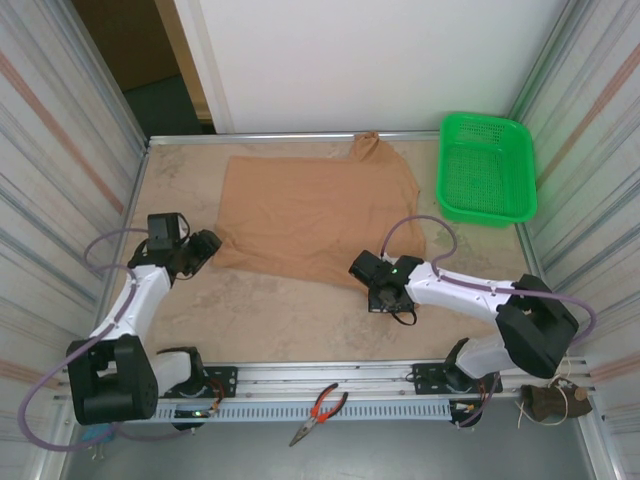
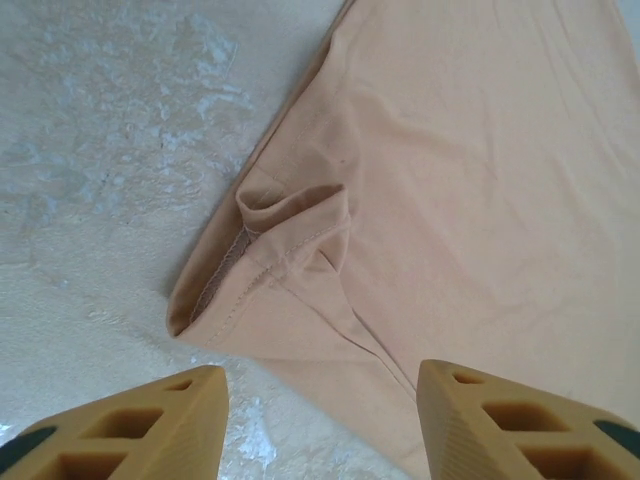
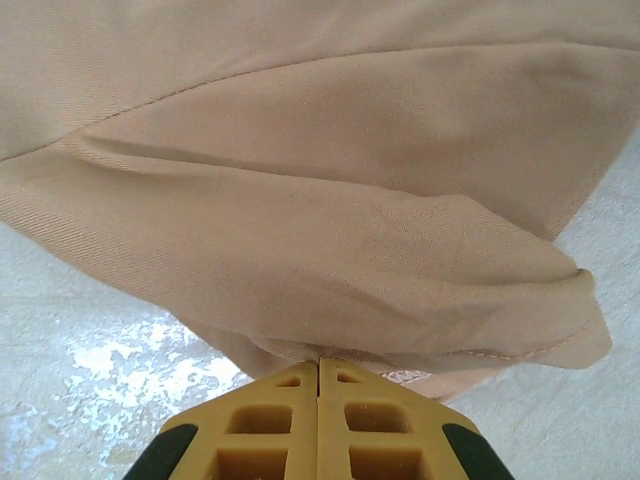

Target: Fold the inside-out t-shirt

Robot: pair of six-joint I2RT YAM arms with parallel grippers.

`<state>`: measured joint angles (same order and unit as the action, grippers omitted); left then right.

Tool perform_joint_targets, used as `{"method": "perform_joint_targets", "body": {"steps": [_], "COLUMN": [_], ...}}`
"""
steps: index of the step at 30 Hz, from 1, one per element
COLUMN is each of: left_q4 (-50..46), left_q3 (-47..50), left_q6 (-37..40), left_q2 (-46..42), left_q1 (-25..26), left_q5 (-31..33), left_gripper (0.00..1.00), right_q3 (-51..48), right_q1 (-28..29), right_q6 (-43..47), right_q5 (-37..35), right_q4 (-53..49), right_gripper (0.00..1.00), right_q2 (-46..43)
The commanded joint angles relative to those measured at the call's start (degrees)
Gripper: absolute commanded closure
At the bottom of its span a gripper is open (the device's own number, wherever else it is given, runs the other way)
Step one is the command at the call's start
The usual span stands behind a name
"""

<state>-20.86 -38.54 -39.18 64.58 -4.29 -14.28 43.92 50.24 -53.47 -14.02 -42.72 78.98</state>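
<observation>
The inside-out t-shirt is a tan garment spread flat over the back middle of the table, with one bunched part at the far edge. My left gripper stands open just off the shirt's near-left corner. In the left wrist view the stitched, folded corner of the shirt lies ahead of that gripper, and nothing is between its fingers. My right gripper is at the shirt's near-right edge. In the right wrist view its jaws are pressed together on a pinch of the fabric, which bulges above them.
A green plastic basket sits at the back right corner. Red-handled pliers lie on the rail in front of the arm bases. Corrugated walls close in both sides. Bare tabletop stretches between the shirt and the near rail.
</observation>
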Motion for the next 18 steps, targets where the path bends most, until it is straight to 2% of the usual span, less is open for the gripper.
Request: {"method": "perform_joint_targets", "body": {"steps": [1, 9, 18], "left_q4": [-4.4, -3.9, 1.4], "left_q3": [-2.4, 0.4, -3.4], "left_q6": [1.6, 1.2, 2.8], "left_q2": [-2.6, -1.9, 10.1], "left_q1": [-0.5, 1.0, 1.4], "left_q5": [0.7, 0.9, 2.7], "left_gripper": [0.45, 0.44, 0.46], "right_q3": [2.0, 1.5, 1.2], "right_q1": [-0.1, 0.1, 0.2], "right_q6": [0.9, 0.2, 0.4], "right_q5": [0.3, 3.0, 3.4], "right_q4": [-3.1, -5.7, -5.8], "right_gripper": [1.00, 1.00, 1.00], "right_q2": [-3.7, -11.7, -13.0]}}
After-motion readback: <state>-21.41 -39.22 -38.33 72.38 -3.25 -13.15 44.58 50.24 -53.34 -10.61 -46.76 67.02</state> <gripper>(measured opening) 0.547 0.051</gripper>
